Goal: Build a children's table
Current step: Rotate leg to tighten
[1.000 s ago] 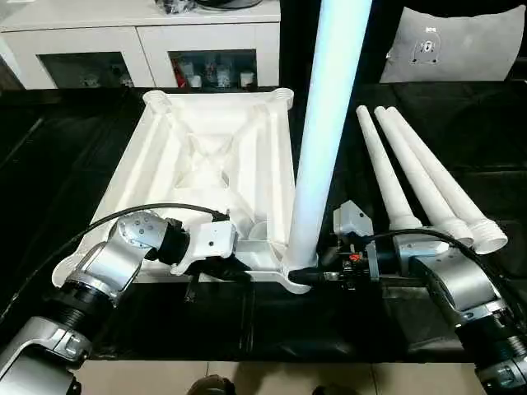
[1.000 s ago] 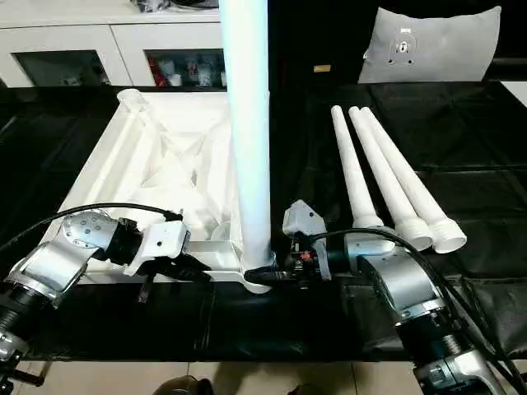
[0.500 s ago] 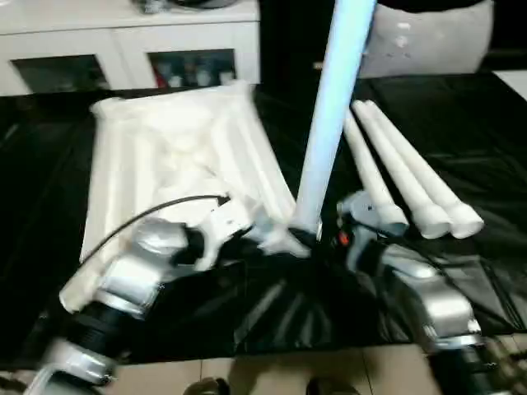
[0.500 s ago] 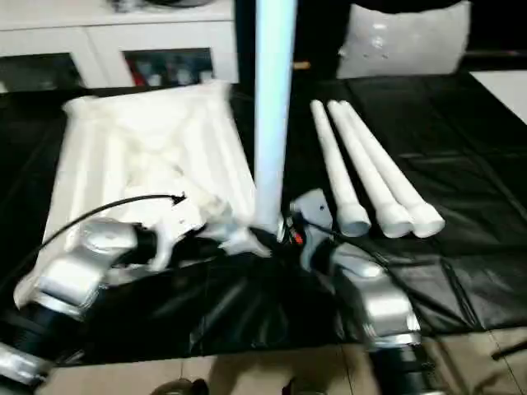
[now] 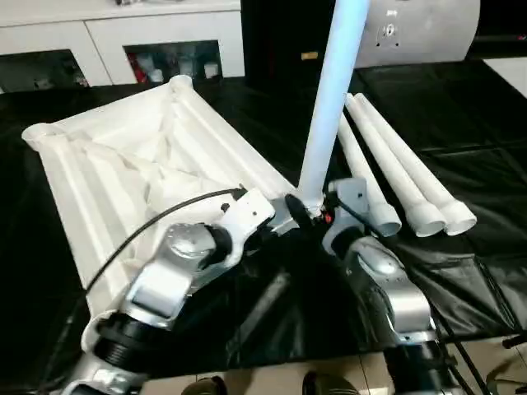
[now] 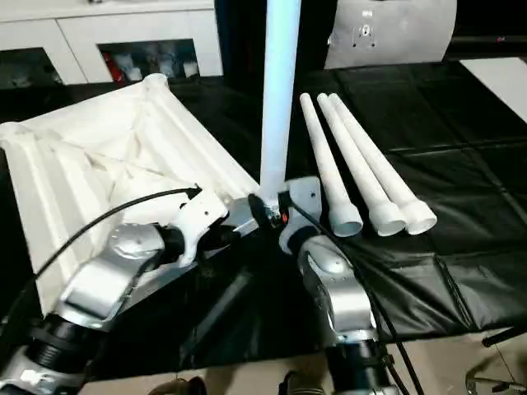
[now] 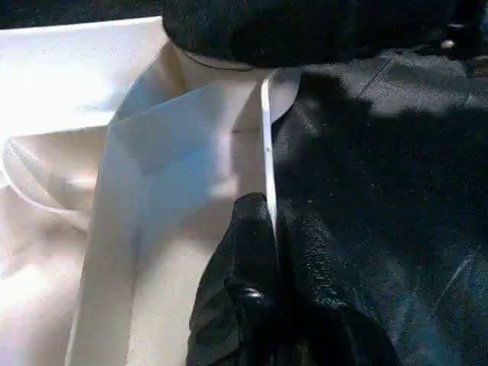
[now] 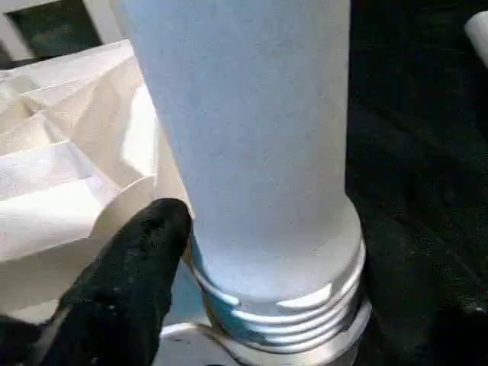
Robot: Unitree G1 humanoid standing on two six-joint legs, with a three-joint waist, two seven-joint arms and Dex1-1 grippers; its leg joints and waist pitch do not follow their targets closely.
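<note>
The white table top (image 5: 123, 164) lies upside down on the black-covered table, one corner pointing at me. One white leg (image 5: 329, 107) stands upright in the right-hand corner socket (image 5: 290, 202); its threaded collar (image 8: 282, 297) shows just above the socket. My left gripper (image 5: 278, 220) is shut on the top's thin rim (image 7: 268, 145) right beside the socket, and the black fingertips (image 7: 252, 229) pinch it. My right gripper (image 5: 317, 216) sits at the leg's base from the other side. Three loose legs (image 5: 395, 164) lie side by side to the right.
A white cabinet (image 5: 123, 41) with glass doors stands behind the table, and a grey-white cushion (image 5: 420, 33) leans at the back right. The black cover (image 5: 469, 107) runs to the table's near edge, with pale floor (image 5: 263, 383) below.
The table top has swung round so that its legged corner now points to the right, nearer the loose legs. Both arms followed it, and the camera shifted too.
</note>
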